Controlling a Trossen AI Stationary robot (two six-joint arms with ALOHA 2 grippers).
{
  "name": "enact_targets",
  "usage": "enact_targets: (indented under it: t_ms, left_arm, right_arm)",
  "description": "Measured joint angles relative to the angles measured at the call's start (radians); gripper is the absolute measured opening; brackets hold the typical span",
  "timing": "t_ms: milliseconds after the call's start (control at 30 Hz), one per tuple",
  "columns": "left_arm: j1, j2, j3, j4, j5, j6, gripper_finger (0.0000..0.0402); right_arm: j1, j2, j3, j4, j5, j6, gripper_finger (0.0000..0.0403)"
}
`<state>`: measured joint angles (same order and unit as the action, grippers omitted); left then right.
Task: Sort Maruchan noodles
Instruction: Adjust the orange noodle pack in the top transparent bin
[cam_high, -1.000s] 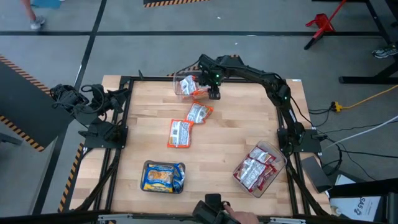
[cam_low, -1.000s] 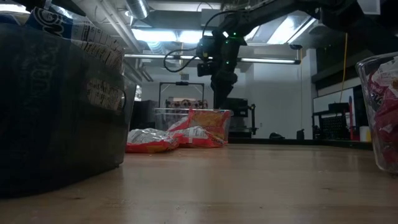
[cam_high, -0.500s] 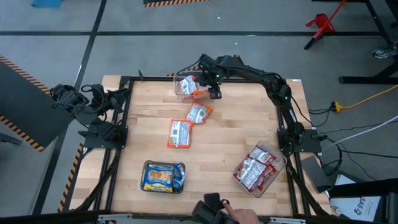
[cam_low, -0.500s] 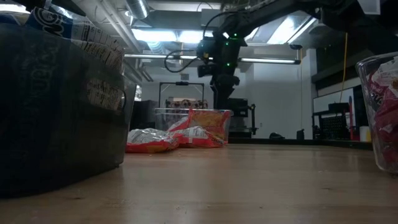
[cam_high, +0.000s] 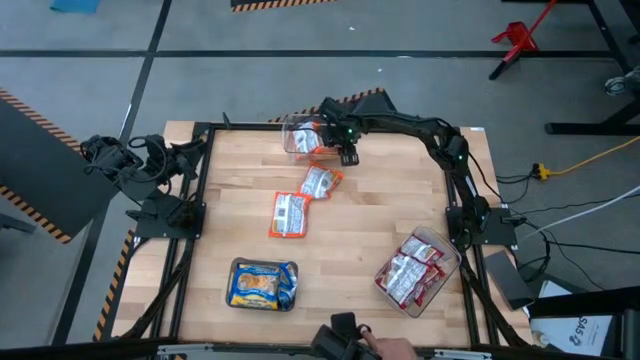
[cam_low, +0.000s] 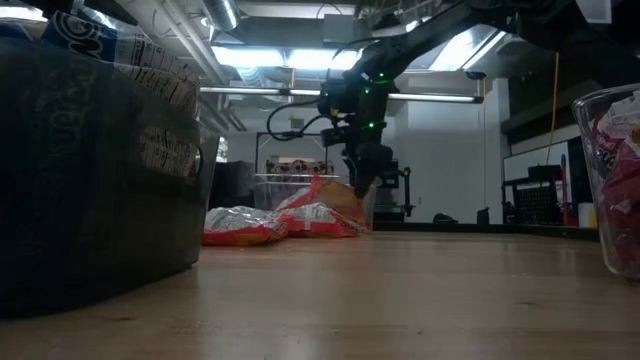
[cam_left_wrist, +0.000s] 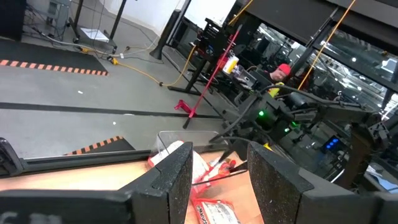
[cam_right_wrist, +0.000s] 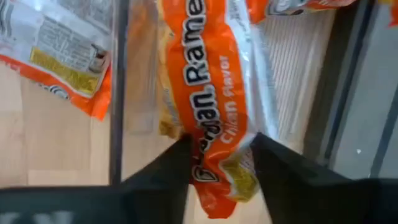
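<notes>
Lowered since a moment ago, the right gripper (cam_high: 347, 150) pinches an orange ramen packet (cam_right_wrist: 214, 106) at the clear tub's (cam_high: 290, 140) rim; the left gripper (cam_left_wrist: 217, 180) waits half open beside the counter (cam_high: 350, 230).

At the far end of the wooden bench (cam_low: 400, 300), the right pincer (cam_low: 362, 187) reaches down onto an orange-red noodle packet (cam_low: 335, 200) leaning at a clear tub (cam_low: 270, 190) — two more packets (cam_low: 245, 225) lie crumpled just beside it. A dark bin (cam_low: 90, 180) looms close on one side.
</notes>
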<state>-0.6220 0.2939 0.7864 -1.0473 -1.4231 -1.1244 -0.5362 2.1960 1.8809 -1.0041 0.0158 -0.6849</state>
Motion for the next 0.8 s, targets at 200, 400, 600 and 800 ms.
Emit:
enact_targets:
  t_ms: [200,400,600,800]
  left_arm:
    - [0.000,0.000,0.000,0.000,0.000,-0.001,0.0147]
    - [0.000,0.000,0.000,0.000,0.000,-0.002,0.0147]
    - [0.000,0.000,0.000,0.000,0.000,-0.003,0.0147]
    - [0.000,0.000,0.000,0.000,0.000,-0.018,0.0147]
  right_arm:
    - [0.000,0.000,0.000,-0.032,0.014,0.000,0.0025]
    - [0.000,0.000,0.010,-0.085,0.028,0.006,0.0011]
    - [-0.001,0.000,0.102,-0.136,0.007,0.024,0.0006]
    - [-0.016,0.000,0.236,-0.201,-0.040,0.050,0.0003]
